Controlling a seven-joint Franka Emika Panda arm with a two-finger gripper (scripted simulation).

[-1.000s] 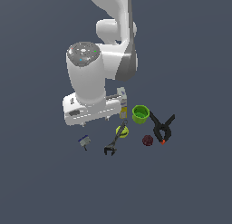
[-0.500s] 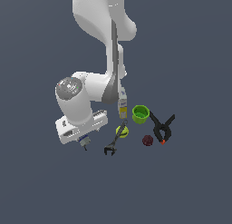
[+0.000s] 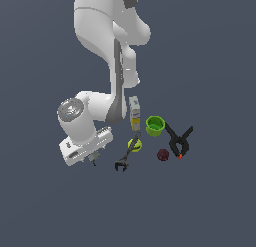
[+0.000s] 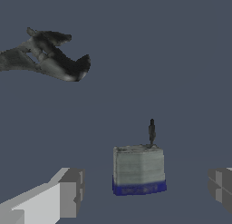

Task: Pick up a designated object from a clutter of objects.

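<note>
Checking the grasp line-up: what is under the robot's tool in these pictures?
The wrist view shows the small grey-and-blue block between the open tool's fingers. In the exterior view the arm covers it; the wrench lies nearby.

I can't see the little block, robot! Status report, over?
Tool open, fingers either side of the little block. Block not gripped yet. Black wrench lies apart, nothing in the way.

arm: bent low | gripper: jaws spread apart, nothing clamped
</note>
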